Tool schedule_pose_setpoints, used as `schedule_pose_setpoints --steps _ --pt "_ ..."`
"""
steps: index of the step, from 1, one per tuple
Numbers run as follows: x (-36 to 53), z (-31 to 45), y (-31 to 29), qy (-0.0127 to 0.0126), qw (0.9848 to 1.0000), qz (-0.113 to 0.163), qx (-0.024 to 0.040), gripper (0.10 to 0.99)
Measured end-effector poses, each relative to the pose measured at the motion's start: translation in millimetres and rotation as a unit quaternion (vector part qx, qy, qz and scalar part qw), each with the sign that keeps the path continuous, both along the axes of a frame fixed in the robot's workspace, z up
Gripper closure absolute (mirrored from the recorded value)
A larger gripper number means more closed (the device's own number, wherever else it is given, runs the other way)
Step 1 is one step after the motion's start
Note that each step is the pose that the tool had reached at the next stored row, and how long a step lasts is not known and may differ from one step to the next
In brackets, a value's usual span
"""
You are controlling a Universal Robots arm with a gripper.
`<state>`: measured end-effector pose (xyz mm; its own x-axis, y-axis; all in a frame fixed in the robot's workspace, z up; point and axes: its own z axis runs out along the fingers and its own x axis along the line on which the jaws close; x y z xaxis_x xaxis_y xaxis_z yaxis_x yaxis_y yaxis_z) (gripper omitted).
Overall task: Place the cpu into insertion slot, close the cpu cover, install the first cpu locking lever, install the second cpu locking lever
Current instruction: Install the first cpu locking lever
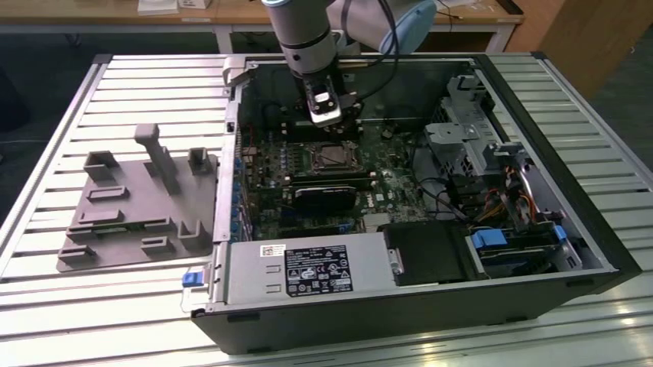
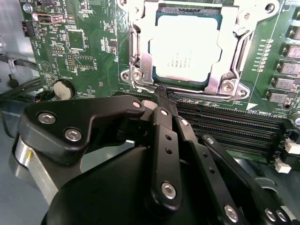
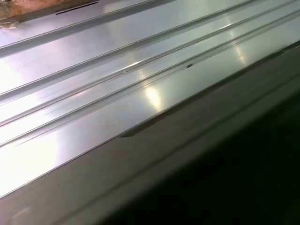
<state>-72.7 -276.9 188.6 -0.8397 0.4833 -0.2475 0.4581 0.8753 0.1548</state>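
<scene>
Jaws pressed together at the tips, my black gripper (image 2: 163, 97) hangs just beside the silvery-rimmed square insertion slot (image 1: 332, 157), upper middle of the exterior view, where the dull silver-grey cpu (image 2: 185, 44) sits under the lowered silvery frame-plate cpu cover (image 2: 229, 51); latching steps I cannot judge.

cpu (image 2: 185, 44) sits framed by lowered cpu cover (image 2: 219, 70) on motherboard (image 2: 93, 47); hand (image 2: 163, 96) fingertips pressed together at cover's edge.

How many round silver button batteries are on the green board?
1. The coin battery sits near the edge of the green board in the second wrist view. The gripper covers part of the board, so another may be hidden.
</scene>
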Motion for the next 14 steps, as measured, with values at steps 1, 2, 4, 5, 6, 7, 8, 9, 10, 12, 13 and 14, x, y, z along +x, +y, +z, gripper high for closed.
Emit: schedule_pose_setpoints --steps 1,2,4,5,6,7,8,9,10,12,13,14 --pt "0.2 0.0 0.0 0.0 1.0 0.0 0.0 0.98" --pt "0.4 0.0 0.0 0.0 1.0 0.0 0.0 0.98" --pt "1.0 0.0 0.0 0.0001 1.0 0.0 0.0 0.98" --pt "1.5 0.0 0.0 0.0001 1.0 0.0 -0.0001 0.98" --pt "2.1 0.0 0.0 0.0001 1.0 0.0 -0.0001 0.98" --pt "2.6 0.0 0.0 0.0 1.0 0.0 0.0 0.98" --pt "3.1 0.0 -0.1 0.0 1.0 0.0 0.0 0.98" --pt "3.5 0.0 -0.2 0.0 1.0 0.0 0.0 0.98" --pt "4.0 0.0 -0.3 0.0 1.0 0.0 0.0 0.98" --pt "4.4 -0.1 -1.0 0.0 1.0 0.0 0.0002 0.98" --pt "4.5 -0.1 -1.3 -0.0001 1.0 0.0 0.0002 0.98" --pt "4.5 -0.1 -1.6 -0.0001 1.0 0.0 0.0002 0.98"
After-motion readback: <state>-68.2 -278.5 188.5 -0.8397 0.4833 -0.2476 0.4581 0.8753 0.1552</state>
